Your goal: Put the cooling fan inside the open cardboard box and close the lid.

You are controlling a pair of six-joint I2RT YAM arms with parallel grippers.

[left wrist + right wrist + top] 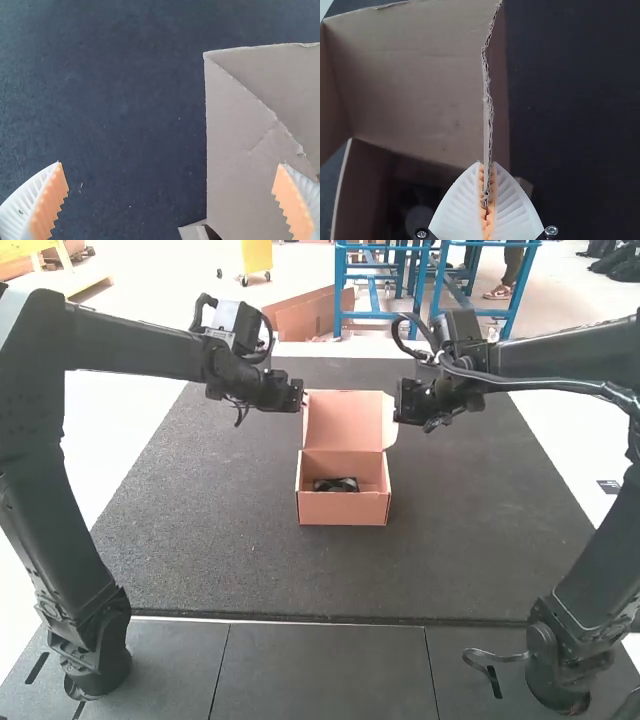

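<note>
Fan (336,484) half hidden, dim inside box (343,508); right jaws clamped on lid (345,420) edge, left jaws apart

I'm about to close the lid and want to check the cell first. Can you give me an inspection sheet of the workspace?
Surface: dark mat, lying flat.
Job's things: box at mid-mat; lid upright and open; fan inside the box.
Clutter: nothing seen.
Grippers: left gripper open at the lid's left edge; right gripper shut on the lid's right side flap.
Cables: black cables loop at both wrists, off the box.
Surroundings: pale floor around the mat.
</note>
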